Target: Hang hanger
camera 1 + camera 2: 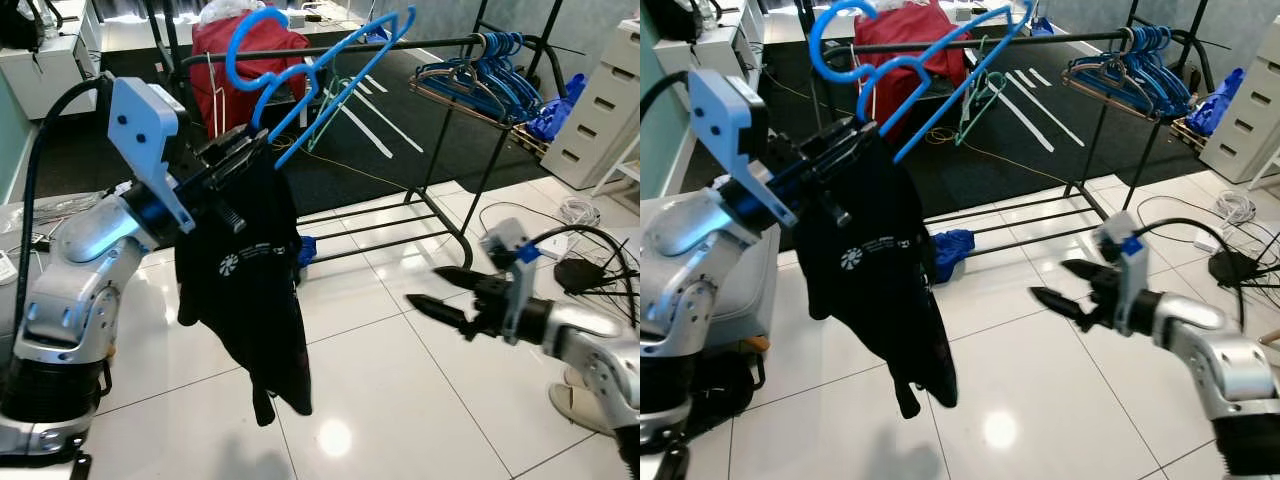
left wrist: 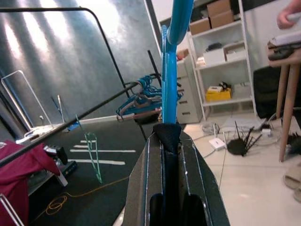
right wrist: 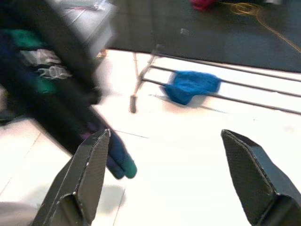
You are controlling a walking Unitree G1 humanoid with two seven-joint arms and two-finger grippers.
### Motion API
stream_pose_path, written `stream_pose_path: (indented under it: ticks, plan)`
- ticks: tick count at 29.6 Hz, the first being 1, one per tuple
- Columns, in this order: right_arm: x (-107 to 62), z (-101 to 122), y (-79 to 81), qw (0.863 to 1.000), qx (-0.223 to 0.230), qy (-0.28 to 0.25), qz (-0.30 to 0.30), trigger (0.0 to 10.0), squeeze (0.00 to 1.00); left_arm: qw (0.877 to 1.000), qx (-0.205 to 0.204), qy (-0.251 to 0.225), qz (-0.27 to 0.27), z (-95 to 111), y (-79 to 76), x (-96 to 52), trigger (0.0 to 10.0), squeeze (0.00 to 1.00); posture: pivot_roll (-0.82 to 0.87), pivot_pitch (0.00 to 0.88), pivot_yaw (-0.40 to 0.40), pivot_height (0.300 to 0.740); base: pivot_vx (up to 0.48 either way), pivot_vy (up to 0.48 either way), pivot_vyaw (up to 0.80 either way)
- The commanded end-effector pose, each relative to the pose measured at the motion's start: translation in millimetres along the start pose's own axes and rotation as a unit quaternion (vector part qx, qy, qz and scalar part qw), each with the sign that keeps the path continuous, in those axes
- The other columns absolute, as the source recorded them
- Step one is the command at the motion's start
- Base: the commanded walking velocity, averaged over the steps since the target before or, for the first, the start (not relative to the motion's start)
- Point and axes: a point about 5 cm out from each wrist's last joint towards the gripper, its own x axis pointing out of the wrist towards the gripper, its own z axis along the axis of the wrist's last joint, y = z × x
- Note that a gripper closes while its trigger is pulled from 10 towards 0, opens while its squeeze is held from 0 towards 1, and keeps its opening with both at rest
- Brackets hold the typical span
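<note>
The blue hanger [image 1: 300, 75], a light, stiff plastic frame weighed down by a soft black shirt [image 1: 245, 290], is clamped near its neck by the left hand [image 1: 235, 155] just before the rail [image 1: 330, 48], while the right hand [image 1: 435, 290] is held wide and empty.

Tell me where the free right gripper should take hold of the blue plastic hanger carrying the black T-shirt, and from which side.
Probably the bare upper arm of the blue plastic hanger, coming from the robot's right. That bar slopes up clear of the black T-shirt, while the left gripper already clamps the lower end where the cloth bunches. The open right gripper faces that way with no obstacle between. Leave the hook free for the black rail.
</note>
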Motion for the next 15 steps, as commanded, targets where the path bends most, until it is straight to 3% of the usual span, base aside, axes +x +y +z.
stream_pose_path:
  ticks: [1, 4, 5, 6, 7, 8, 9, 10, 14, 15]
  plan:
    - [-17.3, 8, -28.6, 0.996, 0.004, -0.030, -0.084, 10.0, 1.00, 0.997, 0.030, 0.048, -0.056, -3, -1.8, -12.4, 10.0, 0.00, -0.10, 0.059, -0.011, 0.740, 0.000, 0.000, 0.00]
    - [-17.3, 8, -28.6, 0.996, 0.004, -0.030, -0.084, 10.0, 1.00, 0.997, 0.030, 0.048, -0.056, -3, -1.8, -12.4, 10.0, 0.00, -0.10, 0.059, -0.011, 0.740, 0.000, 0.000, 0.00]
    - [-22.5, 12, -35.4, 0.994, 0.011, -0.046, -0.101, 10.0, 1.00, 0.993, 0.039, 0.073, -0.084, -6, -3.1, -18.5, 10.0, 0.00, -0.10, 0.059, -0.011, 0.740, 0.000, 0.000, 0.00]
    - [-28.3, 19, -40.7, 0.992, 0.022, -0.066, -0.108, 10.0, 1.00, 0.978, 0.073, 0.138, -0.140, -13, -6.1, -30.3, 10.0, 0.00, -0.10, 0.058, -0.010, 0.740, 0.000, 0.000, 0.00]
    - [-31.7, 22, -43.7, 0.991, 0.024, -0.075, -0.111, 10.0, 0.43, 0.958, 0.101, 0.194, -0.186, -19, -8.6, -40.2, 10.0, 0.00, -0.09, 0.057, -0.012, 0.740, 0.000, 0.000, 0.00]
    - [-35.1, 21, -50.0, 0.988, 0.030, -0.072, -0.133, 10.0, 0.00, 0.932, 0.126, 0.250, -0.232, -25, -10.6, -51.4, 10.0, 0.00, -0.09, 0.056, -0.014, 0.740, 0.000, 0.000, 0.00]
    - [-38.5, 19, -57.4, 0.984, 0.027, -0.064, -0.165, 10.0, 0.00, 0.911, 0.138, 0.285, -0.265, -28, -12.3, -59.3, 10.0, 0.00, -0.09, 0.056, -0.014, 0.740, 0.000, 0.000, 0.00]
    - [-41.3, 16, -64.5, 0.978, 0.023, -0.056, -0.198, 10.0, 0.00, 0.901, 0.142, 0.297, -0.282, -29, -13.8, -61.9, 10.0, 0.00, -0.09, 0.055, -0.014, 0.740, 0.000, 0.000, 0.00]
    - [-45.7, 17, -74.4, 0.966, 0.026, -0.062, -0.248, 10.0, 0.00, 0.893, 0.147, 0.303, -0.300, -28, -16.5, -62.4, 10.0, 0.00, -0.09, 0.055, -0.015, 0.740, 0.000, 0.000, 0.00]
    - [-47.6, 24, -79.7, 0.957, 0.040, -0.095, -0.271, 10.0, 0.00, 0.885, 0.152, 0.306, -0.316, -28, -19.6, -62.0, 10.0, 0.00, -0.08, 0.053, -0.016, 0.740, 0.000, 0.000, 0.00]
